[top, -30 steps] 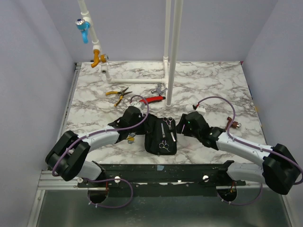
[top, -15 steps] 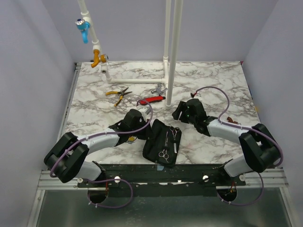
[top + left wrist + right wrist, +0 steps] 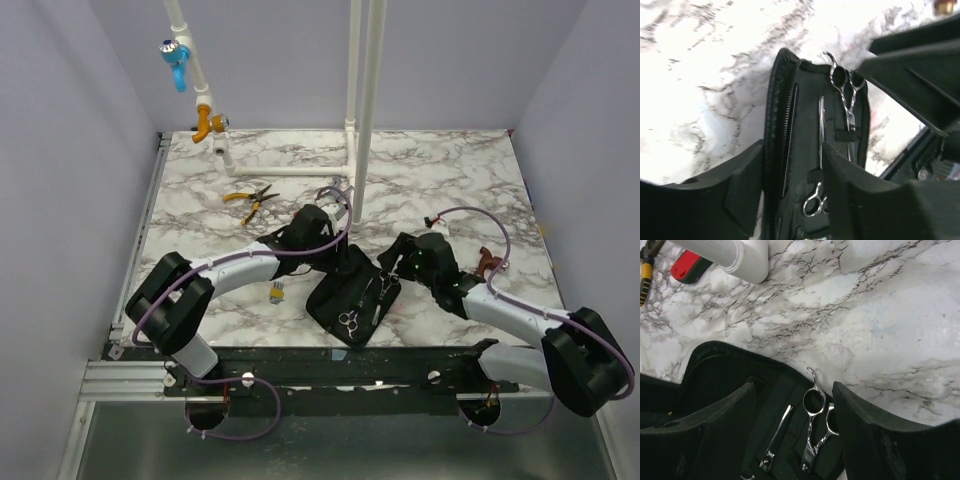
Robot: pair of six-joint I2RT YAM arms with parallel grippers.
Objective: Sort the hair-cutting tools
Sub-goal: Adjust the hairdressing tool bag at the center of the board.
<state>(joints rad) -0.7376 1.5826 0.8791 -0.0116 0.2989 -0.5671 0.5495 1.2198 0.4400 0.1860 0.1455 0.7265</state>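
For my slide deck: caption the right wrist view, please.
Open right hand over black case holding silver scissors, on marble table.

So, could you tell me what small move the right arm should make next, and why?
Probably lower the right fingers and close on the scissors: they stand open, straddling their handle rings in the open case.

Between the black fingers of the right end effector [image 3: 795,410] lie shiny silver scissors [image 3: 812,422], inside a black case [image 3: 720,365]. Beyond its fingertips the worktop [image 3: 880,315] is white marble with grey and black veins. Further on, to the left, are a white pipe [image 3: 735,252], a red-handled tool [image 3: 687,265] and yellow-handled pliers [image 3: 645,270]. The left end effector [image 3: 792,190] is also black.
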